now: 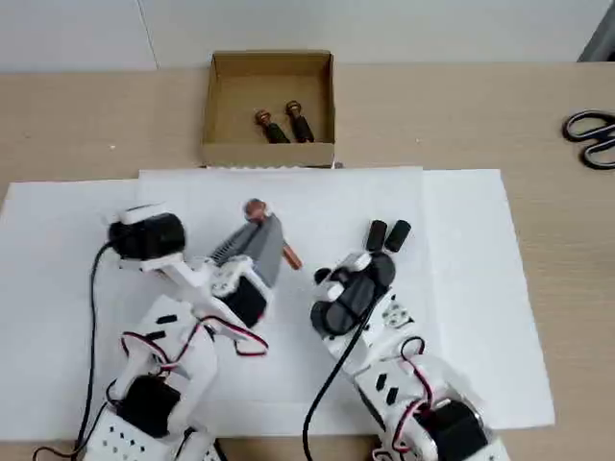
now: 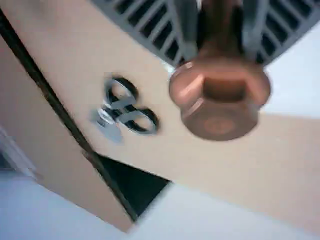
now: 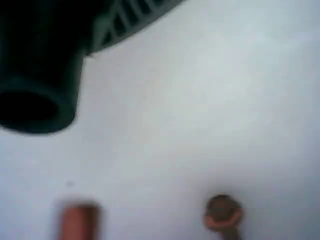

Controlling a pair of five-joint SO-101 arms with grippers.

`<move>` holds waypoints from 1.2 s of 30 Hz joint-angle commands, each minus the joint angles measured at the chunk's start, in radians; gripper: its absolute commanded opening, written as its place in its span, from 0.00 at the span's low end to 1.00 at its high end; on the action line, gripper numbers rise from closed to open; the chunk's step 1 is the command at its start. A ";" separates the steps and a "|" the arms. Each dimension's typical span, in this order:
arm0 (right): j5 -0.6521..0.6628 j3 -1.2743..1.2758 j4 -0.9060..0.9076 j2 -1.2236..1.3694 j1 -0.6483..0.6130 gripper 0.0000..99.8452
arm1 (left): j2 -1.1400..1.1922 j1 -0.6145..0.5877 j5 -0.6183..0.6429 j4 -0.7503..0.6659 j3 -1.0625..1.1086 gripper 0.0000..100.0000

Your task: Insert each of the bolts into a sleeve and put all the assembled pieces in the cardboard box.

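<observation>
Bolt (image 2: 220, 95), copper-coloured, is clamped head-outward in the left gripper (image 1: 259, 224); its hexagonal head projects just past the grey fingers (image 1: 252, 245), which are closed on its shank. A short copper-coloured piece (image 1: 291, 256) shows just beside that gripper, on the side toward the right arm; whether it belongs to the held bolt cannot be told.

Right gripper (image 1: 370, 257) sits near the left one, over the same sheet; a black sleeve (image 3: 35, 100) with an open end lies close against it in the right wrist view; whether it grips that sleeve or stands loose cannot be told. In the high view two black sleeves (image 1: 386, 233) lie side by side, slightly apart, just beyond this gripper.

White paper (image 1: 461, 288) covers the surface under both arms and both grippers; red, white and black cables (image 1: 240, 341) run along the arms.

Beyond the paper's far edge, ahead of the left gripper, stands the cardboard box (image 1: 272, 154), open at the top; two assembled pieces (image 1: 284, 123), copper heads on black sleeves, lie inside it near each other.

Wooden table (image 1: 96, 115) extends past the paper on all far sides; scissors (image 1: 591, 136) rest on it well apart from the right gripper, at the table's far right. A pale wall (image 1: 384, 29) closes the room behind the table.
</observation>
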 commanded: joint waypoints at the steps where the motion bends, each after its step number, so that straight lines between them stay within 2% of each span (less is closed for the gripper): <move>1: -0.006 0.006 -0.030 -0.002 -0.038 0.00 | -0.020 0.060 0.031 -0.032 -0.005 0.00; 14: -0.005 0.006 -0.030 -0.002 -0.038 0.00 | -0.023 0.078 0.031 -0.008 -0.005 0.00; 18: -0.005 0.006 -0.027 -0.002 -0.038 0.00 | -0.025 0.078 -0.043 -0.014 -0.005 0.00; 29: -0.005 0.008 -0.028 -0.002 -0.038 0.00 | -0.025 0.077 -0.106 -0.015 0.007 0.00; 36: -0.005 0.008 -0.030 -0.002 -0.038 0.00 | -0.025 0.077 -0.103 -0.014 0.036 0.00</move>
